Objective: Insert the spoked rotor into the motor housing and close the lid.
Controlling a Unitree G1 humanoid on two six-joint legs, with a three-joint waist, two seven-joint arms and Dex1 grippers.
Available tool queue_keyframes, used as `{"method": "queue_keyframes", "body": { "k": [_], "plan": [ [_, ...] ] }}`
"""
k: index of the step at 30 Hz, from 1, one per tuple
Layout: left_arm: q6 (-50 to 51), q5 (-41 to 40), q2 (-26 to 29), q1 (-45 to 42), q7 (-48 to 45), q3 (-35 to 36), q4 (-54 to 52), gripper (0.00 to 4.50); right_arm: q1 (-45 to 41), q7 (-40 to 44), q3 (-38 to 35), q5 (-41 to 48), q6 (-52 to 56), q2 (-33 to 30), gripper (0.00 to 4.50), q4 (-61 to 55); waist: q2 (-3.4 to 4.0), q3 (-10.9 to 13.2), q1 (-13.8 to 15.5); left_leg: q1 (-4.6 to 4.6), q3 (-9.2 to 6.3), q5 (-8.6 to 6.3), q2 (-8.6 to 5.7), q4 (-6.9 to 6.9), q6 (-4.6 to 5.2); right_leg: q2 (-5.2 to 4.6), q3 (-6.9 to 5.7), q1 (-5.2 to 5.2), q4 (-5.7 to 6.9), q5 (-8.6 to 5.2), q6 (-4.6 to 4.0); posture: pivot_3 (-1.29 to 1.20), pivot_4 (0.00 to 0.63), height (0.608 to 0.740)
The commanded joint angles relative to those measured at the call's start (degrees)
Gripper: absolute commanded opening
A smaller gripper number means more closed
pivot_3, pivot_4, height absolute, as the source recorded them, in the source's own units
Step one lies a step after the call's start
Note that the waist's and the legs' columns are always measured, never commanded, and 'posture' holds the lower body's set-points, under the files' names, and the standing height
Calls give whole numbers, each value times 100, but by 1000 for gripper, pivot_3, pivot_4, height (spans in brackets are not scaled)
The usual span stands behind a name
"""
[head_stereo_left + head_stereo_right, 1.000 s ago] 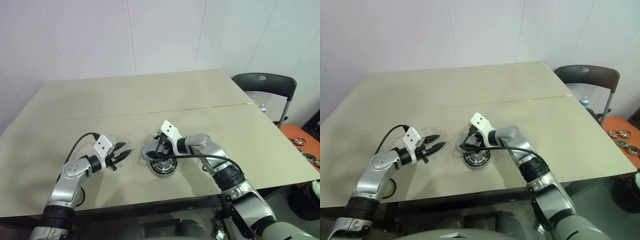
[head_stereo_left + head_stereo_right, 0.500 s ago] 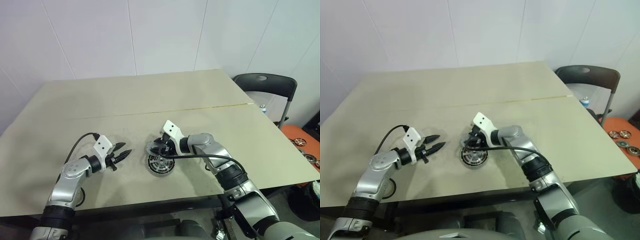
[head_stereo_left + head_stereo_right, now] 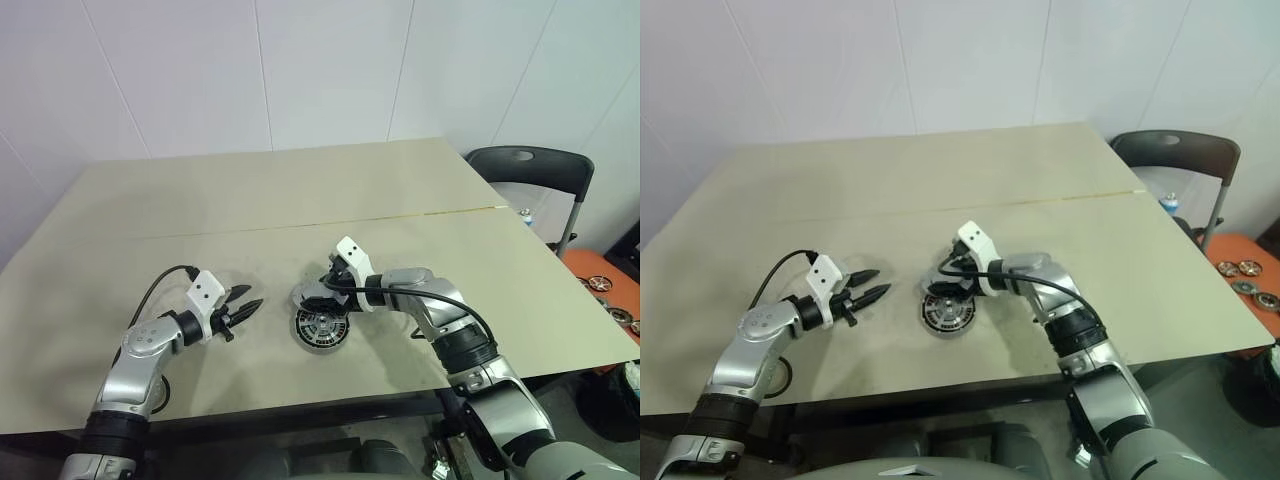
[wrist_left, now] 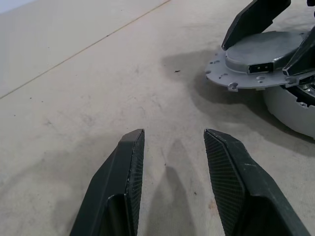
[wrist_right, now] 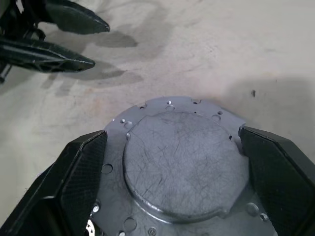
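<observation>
The motor housing (image 3: 322,328) lies flat on the table near the front edge, dark-rimmed; its pale side wall (image 4: 295,110) shows beside the lid. Silver spokes around a hub show inside it, the spoked rotor (image 3: 949,313). The lid (image 5: 179,157), a silver-grey disc with a notched rim, hangs tilted just behind and left of the housing, its edge off the table. My right gripper (image 3: 318,293) is shut on it, one finger on each side of the rim. My left gripper (image 4: 172,135) hovers to the left of the lid, open, with nothing between its fingers.
A dark folding chair (image 3: 530,165) stands past the table's right rear corner. Several small discs (image 3: 1245,280) lie on an orange surface at the far right. A black cable (image 3: 440,320) loops along my right forearm. A seam (image 3: 420,213) crosses the beige tabletop.
My right wrist has rolled with the lid between its fingers, and more of the housing now shows. The left arm has not moved.
</observation>
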Motion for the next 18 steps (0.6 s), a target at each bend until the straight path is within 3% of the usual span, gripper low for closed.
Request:
{"method": "queue_keyframes", "body": {
  "k": [1,5,7,18],
  "plan": [
    [-111,17,34,-88,50,65,-75,2054,94,-96,-43,169,140,136,4463,-150,0,0,0,0,0,0,0,0,0,0,0,0,0,0,0,0,0,740],
    [-125,24,38,-100,66,58,-59,2054,108,-128,-55,203,70,197,3954,-119,0,0,-3,0,0,0,0,-1,0,0,0,0,-1,0,0,0,0,740],
    [-129,27,49,-120,70,63,-39,2054,72,-96,-14,171,-13,159,3286,-103,0,0,-3,0,0,0,0,-4,1,0,-1,0,-4,0,1,0,0,740],
    [-159,26,51,-124,93,55,-35,2054,-28,864,-540,969,-615,-8,3250,-474,3,4,-6,-1,0,0,0,-5,1,1,-2,-1,-5,0,1,0,0,740]
  ]
}}
